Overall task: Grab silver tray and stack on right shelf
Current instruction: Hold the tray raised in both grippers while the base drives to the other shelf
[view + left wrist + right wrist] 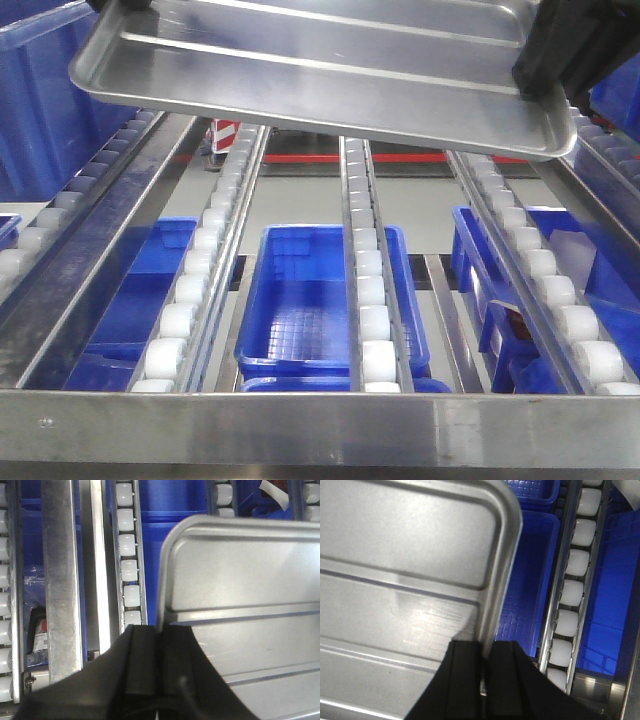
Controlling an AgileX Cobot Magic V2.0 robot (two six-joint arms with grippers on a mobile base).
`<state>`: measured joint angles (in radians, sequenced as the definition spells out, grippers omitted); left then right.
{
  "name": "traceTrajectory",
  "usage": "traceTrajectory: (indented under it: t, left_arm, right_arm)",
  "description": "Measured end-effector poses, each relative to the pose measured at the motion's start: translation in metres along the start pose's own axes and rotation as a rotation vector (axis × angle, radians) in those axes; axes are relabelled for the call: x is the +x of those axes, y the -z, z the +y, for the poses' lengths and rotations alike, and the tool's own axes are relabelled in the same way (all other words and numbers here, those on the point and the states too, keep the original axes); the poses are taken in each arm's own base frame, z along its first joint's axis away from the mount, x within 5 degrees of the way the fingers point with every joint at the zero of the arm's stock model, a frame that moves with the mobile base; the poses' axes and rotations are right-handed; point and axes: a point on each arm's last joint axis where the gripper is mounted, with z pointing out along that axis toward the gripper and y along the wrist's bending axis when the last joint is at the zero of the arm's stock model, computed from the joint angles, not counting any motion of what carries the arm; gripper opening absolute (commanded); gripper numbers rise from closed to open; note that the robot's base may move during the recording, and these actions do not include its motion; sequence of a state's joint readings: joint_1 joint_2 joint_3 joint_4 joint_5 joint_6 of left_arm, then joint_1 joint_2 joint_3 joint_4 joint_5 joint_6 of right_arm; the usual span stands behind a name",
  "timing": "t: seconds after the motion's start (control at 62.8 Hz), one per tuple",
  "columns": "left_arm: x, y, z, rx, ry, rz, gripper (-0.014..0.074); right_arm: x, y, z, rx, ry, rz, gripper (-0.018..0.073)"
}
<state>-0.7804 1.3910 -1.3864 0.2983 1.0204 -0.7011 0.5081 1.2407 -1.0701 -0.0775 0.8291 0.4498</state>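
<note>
Silver tray held above right shelf; we see left tool and right tool each pinching its rim, opposite ends.

Looking like a warehouse or a factory. Showing a steel rack with long rows of little white rollers sloping down to a shiny front bar. Keeping blue plastic bins underneath. Showing a grey floor behind, with a red line running across.
</note>
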Motion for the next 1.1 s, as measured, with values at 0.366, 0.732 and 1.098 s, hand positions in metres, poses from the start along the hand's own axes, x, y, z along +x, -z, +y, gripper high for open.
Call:
traceTrajectory:
  t: [0.366, 0.732, 1.098]
  left_arm:
    - [0.0017, -0.0015, 0.0009, -0.021, -0.006, 0.019, -0.0093]
    - [0.0016, -0.0011, 0.0011, -0.023, -0.005, 0.020, -0.0093]
    - [0.0019, -0.0011, 0.0013, -0.025, -0.005, 0.023, -0.0093]
  right_arm:
    - [0.0002, 0.0000, 0.0003, -0.004, -0.004, 0.002, 0.0057]
    - [0.0002, 0.0000, 0.0004, -0.004, -0.004, 0.002, 0.0057]
    - [0.0003, 0.0000, 0.0011, -0.009, -0.005, 0.002, 0.0057]
